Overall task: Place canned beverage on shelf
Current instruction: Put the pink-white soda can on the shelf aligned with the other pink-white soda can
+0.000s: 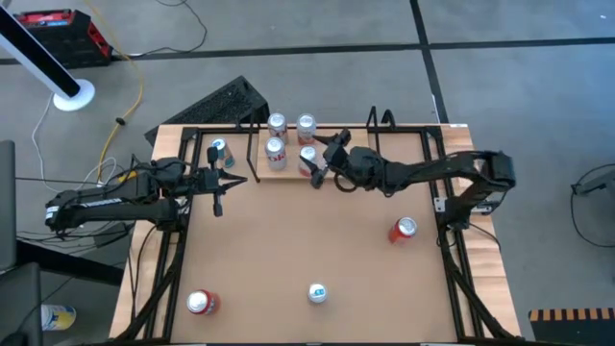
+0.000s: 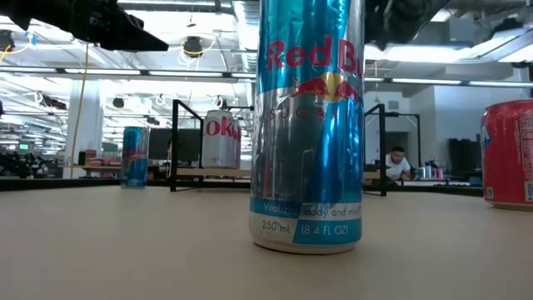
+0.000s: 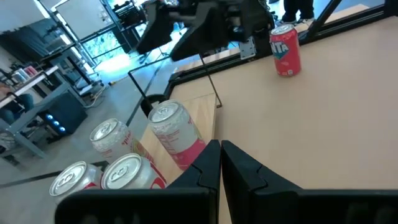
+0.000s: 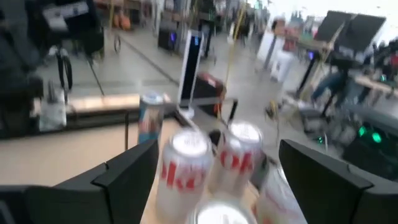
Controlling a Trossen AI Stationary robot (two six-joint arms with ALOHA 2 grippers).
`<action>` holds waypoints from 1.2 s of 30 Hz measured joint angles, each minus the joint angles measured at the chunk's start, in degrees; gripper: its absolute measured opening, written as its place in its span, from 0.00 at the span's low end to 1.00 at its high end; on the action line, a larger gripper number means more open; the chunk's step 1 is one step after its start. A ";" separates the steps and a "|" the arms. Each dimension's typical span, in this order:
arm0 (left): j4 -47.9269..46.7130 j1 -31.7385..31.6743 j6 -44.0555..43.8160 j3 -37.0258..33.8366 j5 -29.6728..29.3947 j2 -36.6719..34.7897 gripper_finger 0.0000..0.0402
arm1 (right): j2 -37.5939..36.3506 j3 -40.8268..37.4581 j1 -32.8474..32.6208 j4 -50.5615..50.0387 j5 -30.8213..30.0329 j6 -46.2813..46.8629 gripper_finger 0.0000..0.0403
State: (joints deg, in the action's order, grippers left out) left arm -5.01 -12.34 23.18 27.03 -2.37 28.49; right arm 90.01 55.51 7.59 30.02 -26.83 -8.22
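Note:
The shelf (image 1: 288, 174), a pale wood plank in a black rod frame, stands at the table's far middle. Several cans stand on it, among them two white-and-red ones (image 1: 277, 124) (image 1: 306, 124) and a pink-and-white one (image 1: 307, 159) near its middle. My right gripper (image 1: 323, 167) (image 4: 217, 155) is open just right of that can, its fingers spread wide and facing the row of cans (image 4: 183, 168). My left gripper (image 1: 217, 197) (image 3: 220, 150) is shut and empty over the table, left of the shelf.
A blue can (image 1: 217, 151) stands on the table left of the shelf. A red can (image 1: 404, 229) stands at the right, another red can (image 1: 200, 303) at the near left, and a blue-silver can (image 1: 317, 293) (image 2: 308, 125) at the near middle. Bare tabletop lies between them.

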 joint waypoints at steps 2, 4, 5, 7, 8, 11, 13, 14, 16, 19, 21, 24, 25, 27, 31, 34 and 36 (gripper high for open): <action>0.00 0.00 0.00 0.00 0.00 0.01 0.00 | -2.26 0.00 -1.44 -6.33 -2.29 1.35 0.89; -0.01 0.00 0.00 0.00 0.00 0.00 0.00 | -3.81 0.00 -2.68 -13.21 -4.29 3.29 0.89; -0.01 0.00 0.00 0.00 0.00 0.02 0.00 | -4.18 0.00 -3.17 -16.39 -4.83 4.62 0.89; -0.01 0.00 -0.01 0.00 0.00 0.02 0.00 | -4.39 -0.70 -3.56 -21.11 -4.82 7.35 0.87; 0.01 0.00 -0.02 0.00 0.00 0.02 0.00 | -4.33 -1.68 -3.50 -22.12 -4.81 8.62 0.86; 0.35 0.00 -0.19 0.00 0.00 0.02 0.00 | -2.61 -5.45 -2.29 -19.71 -4.88 11.87 0.81; 0.63 0.00 -0.74 0.00 0.02 0.00 0.00 | -1.42 -8.09 -1.17 -17.17 -4.87 14.18 0.77; 0.70 0.00 -0.98 0.00 0.01 0.00 0.00 | -0.68 -8.70 -0.65 -15.49 -4.90 15.07 0.74; 0.82 0.00 -1.46 0.00 0.02 0.02 0.00 | 0.76 -9.83 0.31 -13.17 -4.90 16.00 0.67; 1.28 0.00 -1.89 0.00 0.02 0.00 0.00 | 4.57 -9.82 0.76 -10.36 -4.76 16.36 0.50; 1.58 0.00 -2.28 0.00 0.02 0.02 0.00 | 6.75 -9.93 0.58 -9.25 -3.88 15.94 0.35; 1.68 -0.01 -2.50 0.00 0.02 0.01 0.00 | 9.66 -9.82 0.22 -7.95 -3.00 15.80 0.10; 1.70 0.00 -2.64 0.00 0.02 0.02 0.00 | 10.72 -9.87 0.22 -7.22 -2.97 15.26 0.06; 2.09 0.00 -2.69 0.00 0.02 0.02 0.00 | 12.55 -9.84 0.01 -4.70 -2.82 14.44 0.05; 2.98 -0.01 -2.93 0.00 0.02 0.02 0.00 | 14.32 -9.45 -0.11 -1.68 -1.38 14.37 0.06; 3.67 -0.02 -2.95 0.00 0.02 0.00 0.00 | 14.37 -9.52 -0.11 -0.39 0.12 13.88 0.04; 3.90 0.00 -2.99 0.00 0.02 0.02 0.00 | 14.30 -9.49 -0.32 0.49 0.17 13.71 0.04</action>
State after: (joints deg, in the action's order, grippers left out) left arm -1.10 -12.34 20.18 27.03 -2.35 28.51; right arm 104.31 46.02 7.27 30.51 -26.65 5.50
